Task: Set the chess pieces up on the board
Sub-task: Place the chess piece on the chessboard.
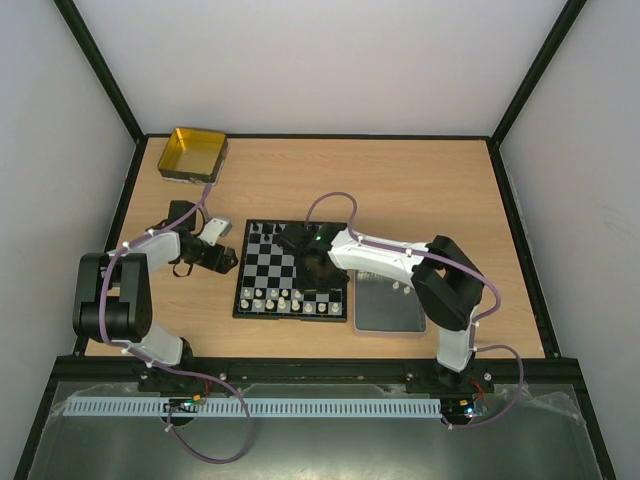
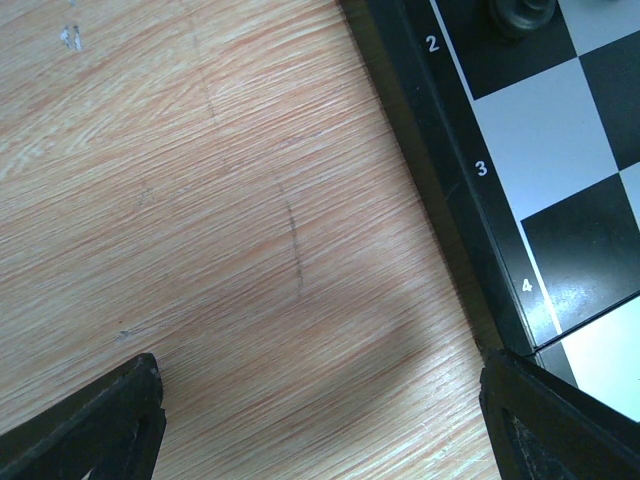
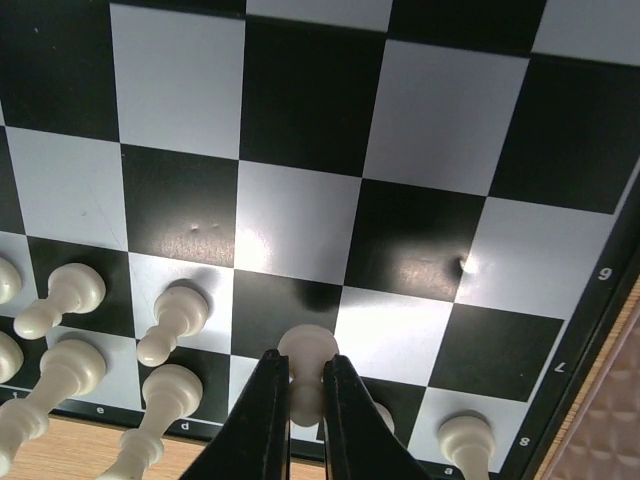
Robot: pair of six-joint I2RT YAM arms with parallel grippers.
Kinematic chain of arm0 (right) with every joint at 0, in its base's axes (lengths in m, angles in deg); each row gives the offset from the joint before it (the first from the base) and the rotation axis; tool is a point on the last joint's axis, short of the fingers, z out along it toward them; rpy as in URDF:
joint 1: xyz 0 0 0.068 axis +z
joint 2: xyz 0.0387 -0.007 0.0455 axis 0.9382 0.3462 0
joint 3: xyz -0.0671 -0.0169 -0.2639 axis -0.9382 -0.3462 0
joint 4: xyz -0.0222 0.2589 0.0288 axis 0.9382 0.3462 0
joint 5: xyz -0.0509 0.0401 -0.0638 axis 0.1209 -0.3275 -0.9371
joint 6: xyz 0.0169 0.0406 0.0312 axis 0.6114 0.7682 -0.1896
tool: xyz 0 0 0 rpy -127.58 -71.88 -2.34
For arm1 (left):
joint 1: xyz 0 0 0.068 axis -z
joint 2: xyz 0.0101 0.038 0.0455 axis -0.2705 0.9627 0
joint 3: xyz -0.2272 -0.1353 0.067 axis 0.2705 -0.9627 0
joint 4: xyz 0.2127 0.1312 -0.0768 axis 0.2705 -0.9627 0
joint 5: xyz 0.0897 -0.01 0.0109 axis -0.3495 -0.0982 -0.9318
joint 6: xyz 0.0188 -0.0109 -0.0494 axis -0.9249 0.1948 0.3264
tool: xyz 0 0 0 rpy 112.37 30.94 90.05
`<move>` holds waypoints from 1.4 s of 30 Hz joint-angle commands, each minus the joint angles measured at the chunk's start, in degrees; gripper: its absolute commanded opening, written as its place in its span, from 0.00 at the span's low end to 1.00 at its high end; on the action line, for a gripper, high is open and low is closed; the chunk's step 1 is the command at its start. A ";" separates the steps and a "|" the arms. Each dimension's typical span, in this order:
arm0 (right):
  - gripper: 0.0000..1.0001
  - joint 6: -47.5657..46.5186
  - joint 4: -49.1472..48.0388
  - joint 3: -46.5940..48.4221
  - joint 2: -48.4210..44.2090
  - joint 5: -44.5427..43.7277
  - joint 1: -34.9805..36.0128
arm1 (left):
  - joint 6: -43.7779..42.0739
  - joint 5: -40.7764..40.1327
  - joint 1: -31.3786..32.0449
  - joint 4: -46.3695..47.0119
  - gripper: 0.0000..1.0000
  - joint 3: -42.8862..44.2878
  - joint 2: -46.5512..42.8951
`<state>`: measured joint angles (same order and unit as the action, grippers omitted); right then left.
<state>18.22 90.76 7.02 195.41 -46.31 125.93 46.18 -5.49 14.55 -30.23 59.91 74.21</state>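
A white pawn (image 3: 308,347), round-headed, sits pinched between the pressed-in jaws of the right gripper (image 3: 305,363) over the near rows of the board (image 1: 266,270); the black fingers (image 3: 268,420) hide its base, so whether it stands on its square cannot be told. Around it the other white chess pieces (image 3: 176,320) stand upright in two rows along the board's near edge, most of them to the left of the held pawn and one (image 3: 464,438) in the near right corner. The chequered squares beyond them are bare and catch glints of light. A few black pieces (image 1: 262,231) stand at the board's far left corner, and one dark piece (image 2: 520,12) shows at the top of the left wrist view. The board lies near the middle of the wooden tabletop (image 1: 420,190), its dark border carrying small white numerals. The right arm reaches in from the right across the board. The left gripper (image 2: 318,372) hovers low over bare wood just left of the board, jaws spread wide and holding nothing, one finger (image 2: 545,420) over the board's left border. A grey tray (image 1: 385,329) lies against the board's right side, and a yellow square tin (image 1: 188,178) sits at the tabletop's far left corner, well apart from the board.
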 commanded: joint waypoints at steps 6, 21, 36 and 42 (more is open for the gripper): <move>0.05 0.67 -0.39 1.48 1.67 0.72 0.86 | -0.45 0.76 -0.17 -2.00 0.86 0.10 0.37; 0.06 0.72 -1.40 1.59 3.19 1.53 1.38 | -0.54 0.99 -0.43 -2.04 0.86 0.10 0.39; 0.18 0.74 -1.81 1.40 3.15 1.91 1.65 | -0.70 1.32 -0.53 -2.29 0.86 0.10 0.38; 0.21 0.42 -0.17 2.72 2.38 -0.71 1.66 | -0.71 1.39 -0.60 -2.22 0.86 0.03 0.37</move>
<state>18.49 88.47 7.11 197.62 -43.99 127.17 46.16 -5.06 14.37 -30.27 59.91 74.21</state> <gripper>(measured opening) 0.210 0.859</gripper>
